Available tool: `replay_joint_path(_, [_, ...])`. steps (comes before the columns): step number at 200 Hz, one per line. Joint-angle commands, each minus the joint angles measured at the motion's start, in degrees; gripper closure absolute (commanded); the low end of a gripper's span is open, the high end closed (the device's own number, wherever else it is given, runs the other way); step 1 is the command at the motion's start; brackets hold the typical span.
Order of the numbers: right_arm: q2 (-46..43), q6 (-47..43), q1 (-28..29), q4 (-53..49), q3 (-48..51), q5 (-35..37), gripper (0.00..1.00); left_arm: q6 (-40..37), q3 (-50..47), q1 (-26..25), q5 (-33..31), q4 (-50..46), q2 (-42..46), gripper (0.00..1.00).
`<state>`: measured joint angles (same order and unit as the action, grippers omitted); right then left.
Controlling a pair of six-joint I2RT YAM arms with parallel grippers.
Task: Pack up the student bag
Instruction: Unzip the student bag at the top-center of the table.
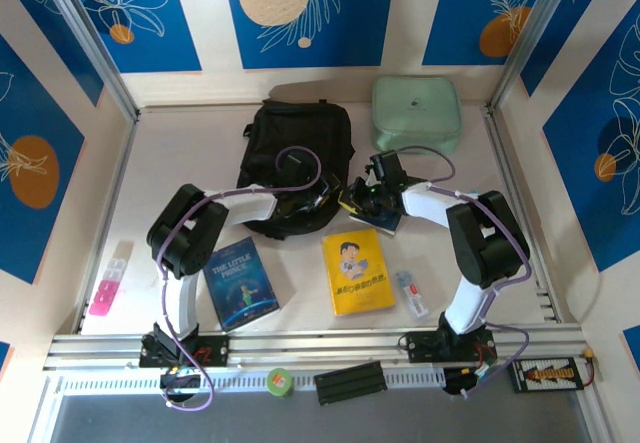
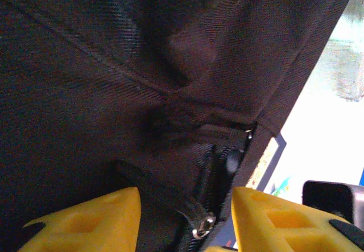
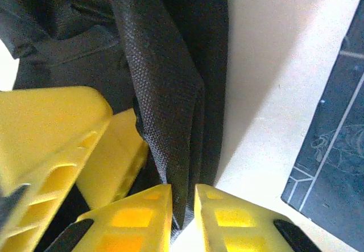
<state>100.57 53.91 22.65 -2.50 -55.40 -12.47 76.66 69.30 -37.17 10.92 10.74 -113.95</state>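
The student bag (image 1: 295, 153), a large black backpack, lies at the back centre of the table. Both grippers meet at its near right edge. My left gripper (image 1: 322, 201) is pressed into the bag's fabric (image 2: 142, 81); its yellow fingers (image 2: 185, 198) stand open on either side of a black strap and a metal zipper pull (image 2: 203, 224). My right gripper (image 1: 352, 201) is shut on a black woven strap (image 3: 165, 93) of the bag, pinched between its fingertips (image 3: 183, 192). The left gripper's yellow fingers (image 3: 62, 132) sit close beside it.
A mint-green zip case (image 1: 417, 113) lies at the back right. A dark book (image 1: 378, 221) lies under the right gripper. A yellow book (image 1: 358, 270), a blue book (image 1: 240, 283), a small tube (image 1: 410, 293) and a pink item (image 1: 108, 283) lie nearer the front.
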Motion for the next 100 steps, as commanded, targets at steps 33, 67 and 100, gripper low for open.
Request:
replay_joint_path(33, [1.6, 1.6, 2.0, 0.8, 2.0, -2.1, 0.83, 0.6, 2.6, -0.5, 1.2, 2.2, -1.8, 0.69])
replay_joint_path(67, [1.4, 1.9, 1.7, 0.5, 2.0, -1.6, 0.83, -0.5, 0.9, -0.5, -0.1, 1.5, 0.1, 0.75])
replay_joint_path(100, [0.8, 2.0, 1.3, 0.3, 2.0, -1.1, 0.83, -1.6, -1.9, -0.5, -1.6, 1.2, 2.3, 0.85])
